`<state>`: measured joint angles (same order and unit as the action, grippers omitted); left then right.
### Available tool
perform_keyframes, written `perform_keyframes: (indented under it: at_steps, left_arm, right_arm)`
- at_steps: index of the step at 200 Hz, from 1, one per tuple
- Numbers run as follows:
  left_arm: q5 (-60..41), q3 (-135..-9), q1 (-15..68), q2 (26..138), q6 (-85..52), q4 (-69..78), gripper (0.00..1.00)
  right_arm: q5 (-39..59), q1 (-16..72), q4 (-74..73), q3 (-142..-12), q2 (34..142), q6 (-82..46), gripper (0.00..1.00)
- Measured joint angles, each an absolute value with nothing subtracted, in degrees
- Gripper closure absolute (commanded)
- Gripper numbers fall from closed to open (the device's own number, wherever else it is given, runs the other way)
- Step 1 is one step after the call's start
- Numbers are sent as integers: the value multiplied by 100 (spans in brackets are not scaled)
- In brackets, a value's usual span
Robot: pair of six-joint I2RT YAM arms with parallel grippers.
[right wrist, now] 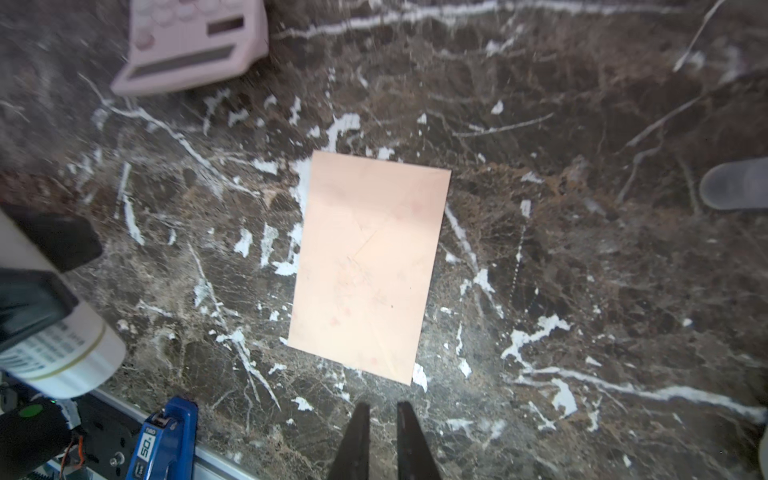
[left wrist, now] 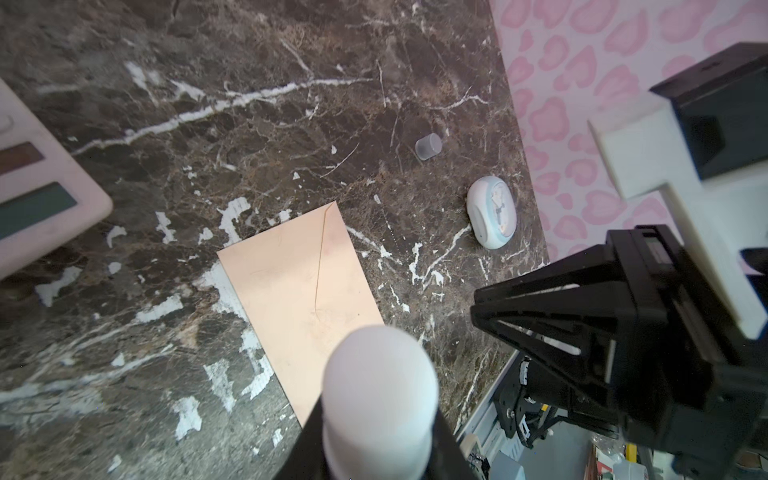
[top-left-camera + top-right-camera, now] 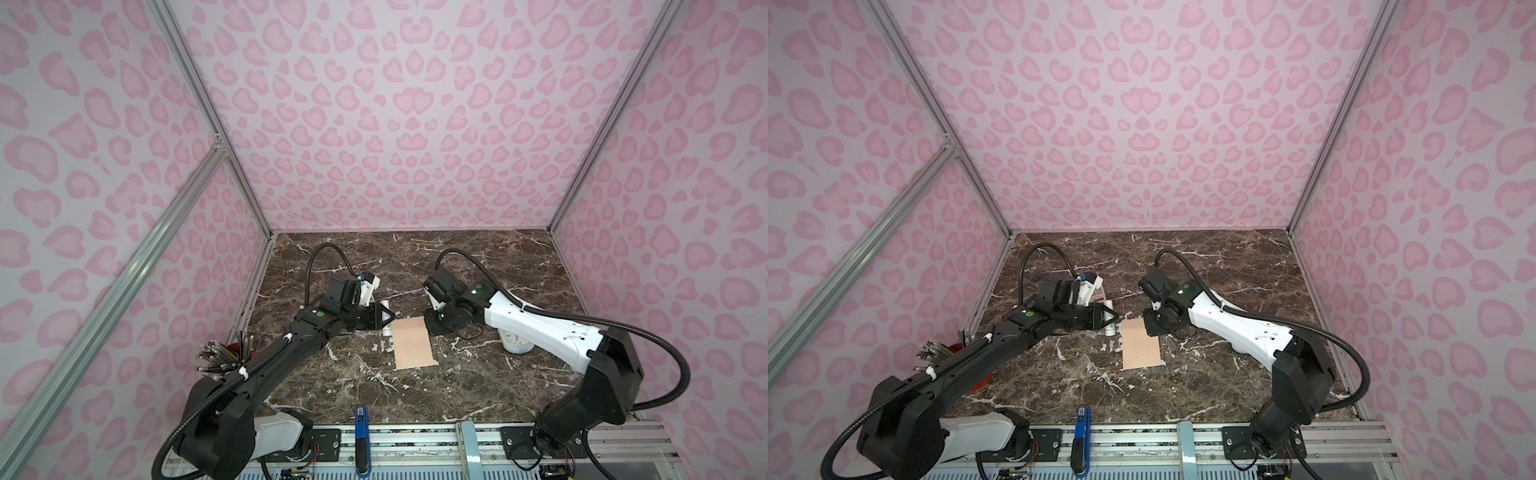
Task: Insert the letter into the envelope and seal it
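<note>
The peach envelope [image 3: 413, 343] [image 3: 1140, 343] lies flat on the marble table, its flap down against its body [image 2: 299, 282] [image 1: 370, 266]. The letter is hidden from every view. My left gripper [image 3: 388, 318] [image 3: 1111, 318] hovers at the envelope's far left corner, shut on a white glue stick [image 2: 380, 395] [image 1: 62, 349] whose rounded end points toward the envelope. My right gripper [image 3: 432, 328] [image 3: 1152, 328] hangs over the far right corner, pointing down. In the right wrist view its fingertips [image 1: 382, 409] stand a narrow gap apart with nothing between them, just off the envelope's edge.
A pink calculator [image 2: 41, 187] [image 1: 191, 41] lies beyond the left gripper. A white-and-blue clock [image 2: 492, 216] [image 3: 515, 343] sits under the right arm, with a small translucent cap [image 2: 428, 146] nearby. A pencil cup [image 3: 224, 353] stands at the left; a blue tool [image 3: 361, 432] sits on the front rail.
</note>
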<state>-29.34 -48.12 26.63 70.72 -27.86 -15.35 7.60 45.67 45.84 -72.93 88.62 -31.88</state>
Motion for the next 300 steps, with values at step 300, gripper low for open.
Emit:
perform_keyframes:
  at_steps: [300]
  left_arm:
    - [-4456, -3763, 3837, 5996, -3253, 3013, 97]
  right_arm:
    - [2751, 5175, -3612, -2552, 5555, -2051, 50]
